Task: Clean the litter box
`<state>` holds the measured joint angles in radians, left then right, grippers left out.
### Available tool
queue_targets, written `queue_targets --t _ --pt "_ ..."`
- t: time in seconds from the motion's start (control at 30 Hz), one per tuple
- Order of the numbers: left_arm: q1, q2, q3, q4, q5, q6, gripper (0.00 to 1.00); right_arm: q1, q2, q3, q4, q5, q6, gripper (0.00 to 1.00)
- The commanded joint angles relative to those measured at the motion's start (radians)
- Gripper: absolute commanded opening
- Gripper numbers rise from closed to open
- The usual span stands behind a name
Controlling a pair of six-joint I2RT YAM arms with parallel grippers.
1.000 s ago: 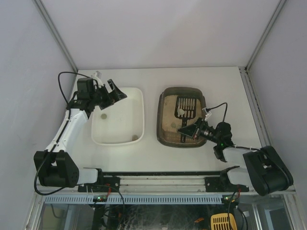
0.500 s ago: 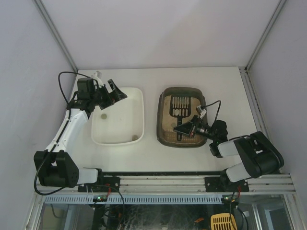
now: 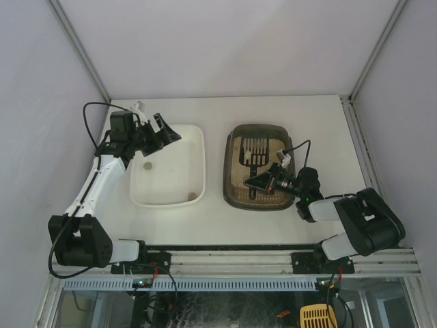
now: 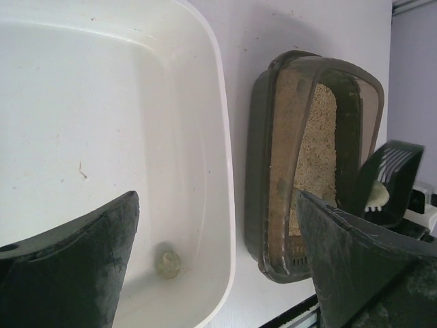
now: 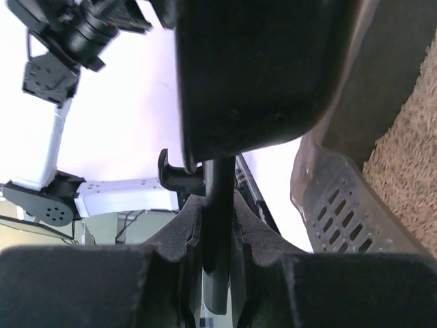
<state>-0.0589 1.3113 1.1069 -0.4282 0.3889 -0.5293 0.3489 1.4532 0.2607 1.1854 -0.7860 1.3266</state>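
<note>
Sifting the litter box (image 3: pixel 229 167)
Right claw (image 3: pixel 259 183) pinches the scoop (image 3: pixel 254 149), its head ahead over the box to sift; left claw (image 3: pixel 162 132) hangs spread above the tray (image 3: pixel 202 167).

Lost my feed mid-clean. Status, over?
Right gripper shut on scoop, held over litter box. Left gripper open above white tray. Nothing blocking.
</note>
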Motion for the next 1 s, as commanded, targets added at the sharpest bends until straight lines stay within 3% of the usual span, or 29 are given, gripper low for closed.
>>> queue_targets --t 0.0,0.1,0.27,0.4,0.6,0.73,0.87,0.97 --pt "-0.002 -0.002 -0.029 0.037 0.018 0.033 1.00 0.092 -0.069 0.083 -0.251 0.042 -0.162 0.00" --pt "0.042 0.018 -0.010 0.042 0.064 0.033 1.00 0.134 -0.104 0.155 -0.440 0.074 -0.243 0.00" --pt "0.236 0.124 0.081 -0.021 0.254 -0.055 1.00 0.201 -0.113 0.344 -0.836 0.139 -0.365 0.00" --pt "0.358 0.182 0.154 -0.115 0.260 -0.031 1.00 0.310 -0.067 0.643 -1.263 0.327 -0.555 0.00" --pt "0.446 0.166 0.171 -0.150 0.218 0.033 1.00 0.535 0.255 1.224 -1.880 0.729 -0.761 0.00" --pt "0.482 0.168 0.166 -0.153 0.213 0.032 1.00 0.670 0.536 1.635 -2.183 1.005 -0.845 0.00" --pt "0.497 0.167 0.154 -0.155 0.209 0.037 1.00 0.750 0.780 2.014 -2.434 1.248 -0.882 0.00" --pt "0.499 0.160 0.144 -0.153 0.202 0.045 1.00 0.767 0.846 2.094 -2.478 1.319 -0.892 0.00"
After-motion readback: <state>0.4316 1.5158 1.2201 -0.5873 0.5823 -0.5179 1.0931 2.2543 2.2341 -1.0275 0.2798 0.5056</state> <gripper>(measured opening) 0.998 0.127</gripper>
